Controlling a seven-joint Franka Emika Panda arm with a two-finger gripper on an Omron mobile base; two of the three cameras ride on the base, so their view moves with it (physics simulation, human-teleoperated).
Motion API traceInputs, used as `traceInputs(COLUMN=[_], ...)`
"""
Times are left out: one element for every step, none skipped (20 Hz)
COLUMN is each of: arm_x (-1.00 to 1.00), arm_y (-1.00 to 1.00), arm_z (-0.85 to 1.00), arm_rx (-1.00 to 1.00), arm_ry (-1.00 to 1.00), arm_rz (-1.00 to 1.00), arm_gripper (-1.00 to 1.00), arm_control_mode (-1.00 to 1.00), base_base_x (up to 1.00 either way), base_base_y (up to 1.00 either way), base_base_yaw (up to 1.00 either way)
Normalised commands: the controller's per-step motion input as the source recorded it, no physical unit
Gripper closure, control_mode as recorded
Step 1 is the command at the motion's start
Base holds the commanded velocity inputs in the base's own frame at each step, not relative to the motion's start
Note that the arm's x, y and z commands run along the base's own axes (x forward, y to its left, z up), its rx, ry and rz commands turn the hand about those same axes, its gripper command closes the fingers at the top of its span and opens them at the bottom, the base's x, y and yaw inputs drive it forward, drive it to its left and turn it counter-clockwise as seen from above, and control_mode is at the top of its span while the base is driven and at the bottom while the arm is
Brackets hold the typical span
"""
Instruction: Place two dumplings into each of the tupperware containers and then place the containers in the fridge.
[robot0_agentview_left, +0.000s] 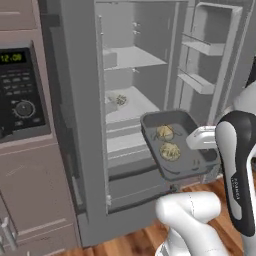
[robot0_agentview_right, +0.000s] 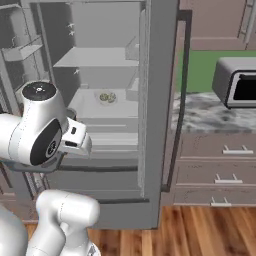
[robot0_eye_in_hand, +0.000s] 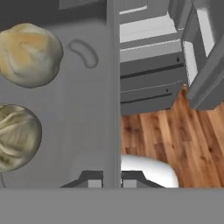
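Note:
My gripper (robot0_eye_in_hand: 111, 180) is shut on the side wall of a grey tupperware container (robot0_eye_in_hand: 78, 109). I hold it level in front of the open fridge (robot0_agentview_left: 135, 57), at drawer height. Two dumplings lie in it, one tan (robot0_eye_in_hand: 28, 54) and one greenish (robot0_eye_in_hand: 15, 138). From the left base view the held container (robot0_agentview_left: 186, 162) shows both dumplings (robot0_agentview_left: 164, 132) (robot0_agentview_left: 170, 151), with the gripper (robot0_agentview_left: 207, 150) at its right rim. A second tupperware container (robot0_agentview_left: 111, 106) with dumplings (robot0_agentview_right: 107, 97) rests on the fridge's middle shelf.
The fridge door (robot0_agentview_left: 212, 45) with its bins stands open at the right. A built-in oven (robot0_agentview_left: 20, 90) with green digits is left of the fridge. A toaster oven (robot0_agentview_right: 237, 82) sits on the marble counter (robot0_agentview_right: 210, 115) to the right. Wooden floor (robot0_eye_in_hand: 166, 131) lies below.

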Motion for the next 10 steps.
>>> traceInputs(arm_x=[0.00, 0.00, 0.00, 0.00, 0.00, 0.00, 0.00, 0.00, 0.00, 0.00], arm_y=[0.00, 0.00, 0.00, 0.00, 0.00, 0.00, 0.00, 0.00, 0.00, 0.00], arm_z=[0.00, 0.00, 0.00, 0.00, 0.00, 0.00, 0.00, 0.00, 0.00, 0.00], arm_rx=[0.00, 0.00, 0.00, 0.00, 0.00, 0.00, 0.00, 0.00, 0.00, 0.00], arm_ry=[0.00, 0.00, 0.00, 0.00, 0.00, 0.00, 0.00, 0.00, 0.00, 0.00], arm_rz=[0.00, 0.00, 0.00, 0.00, 0.00, 0.00, 0.00, 0.00, 0.00, 0.00], arm_gripper=[1.00, 1.00, 1.00, 1.00, 1.00, 1.00, 1.00, 1.00, 1.00, 1.00], arm_control_mode=[1.00, 1.00, 1.00, 1.00, 1.00, 1.00, 1.00, 1.00, 1.00, 1.00], base_base_x=[1.00, 1.00, 1.00, 1.00, 1.00, 1.00, 1.00, 1.00, 1.00, 1.00], base_base_y=[0.00, 0.00, 0.00, 0.00, 0.00, 0.00, 0.00, 0.00, 0.00, 0.00], base_base_yaw=[0.07, 0.06, 0.05, 0.05, 0.04, 0.04, 0.04, 0.04, 0.04, 0.04])
